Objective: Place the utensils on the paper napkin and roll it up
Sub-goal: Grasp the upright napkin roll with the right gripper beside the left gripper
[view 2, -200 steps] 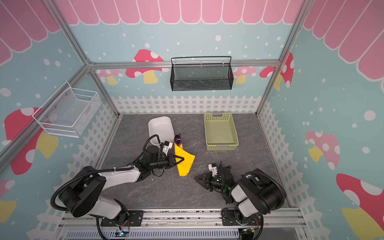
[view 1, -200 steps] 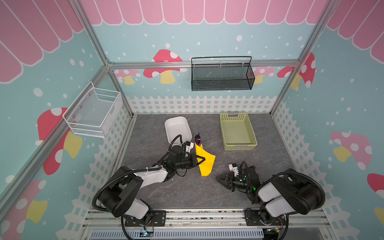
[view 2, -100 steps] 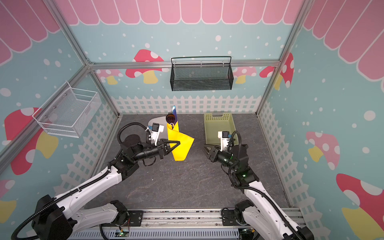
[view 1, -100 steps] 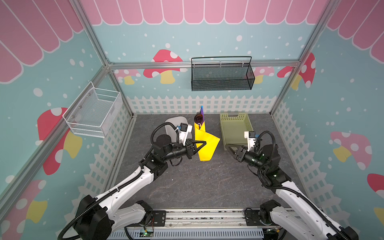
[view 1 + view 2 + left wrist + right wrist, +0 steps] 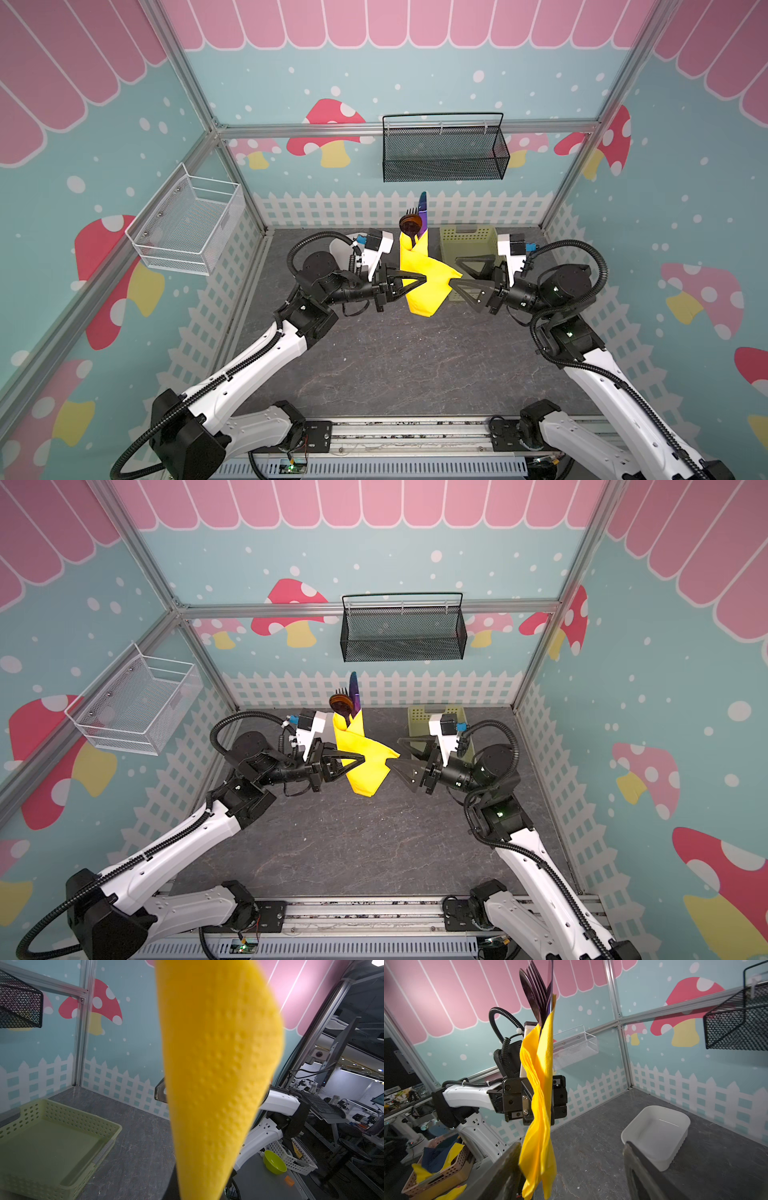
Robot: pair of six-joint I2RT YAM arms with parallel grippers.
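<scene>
Presently the left gripper [image 5: 422,279] is clamped across the middle of the yellow napkin [image 5: 428,301], holding the bundle upright and clear of the table [image 5: 395,365]. The right gripper [image 5: 454,271] is empty, with its jaws wide apart, just beside the loose corner that juts towards it.

Napkin: thin, soft, dimpled paper, loosely wrapped and not yet a tight roll. Judged light, easily torn or creased, and apt to unwind.

Utensils [image 5: 535,991]: standing inside the wrap, with the spoon [image 5: 409,225], fork [image 5: 412,215] and knife [image 5: 423,205] showing above its top edge. Judged stiff, smooth plastic, liable to slide out of the lower end if the squeeze slackens.

Best hold, in my judgement: across the wrapped middle, over the handles, never by the flap alone.

Farther back, a green basket [image 5: 68,1109] and a white tub [image 5: 654,1107] sit on the table
</scene>
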